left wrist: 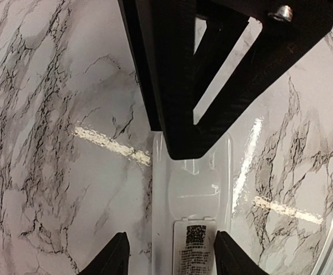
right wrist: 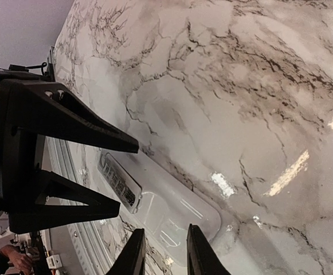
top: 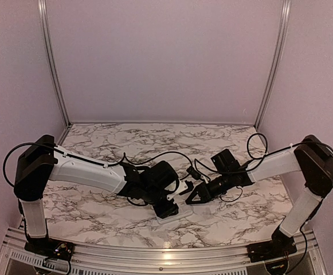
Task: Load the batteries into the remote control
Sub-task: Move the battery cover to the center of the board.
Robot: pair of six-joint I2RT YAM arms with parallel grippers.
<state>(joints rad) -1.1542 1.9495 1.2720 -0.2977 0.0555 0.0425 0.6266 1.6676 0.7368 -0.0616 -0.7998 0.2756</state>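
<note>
The white remote control (left wrist: 192, 189) lies back-up on the marble table, a printed label (left wrist: 196, 246) on its rear panel. My left gripper (left wrist: 175, 258) is open, one finger on each side of the remote's labelled half, with a gap showing on its left side. My right gripper (right wrist: 167, 252) hovers over the remote's (right wrist: 172, 200) rounded plain end, its jaws a narrow gap apart with nothing between them. From above, both grippers (top: 172, 205) (top: 190, 199) meet over the remote (top: 177, 215) near the table's front centre. No batteries are in view.
The marble tabletop (top: 155, 140) stretches back to pale walls with metal corner posts (top: 51, 63). An aluminium rail (top: 155, 255) runs along the near edge by the arm bases. Black cables (top: 172, 154) loop over the table behind the grippers.
</note>
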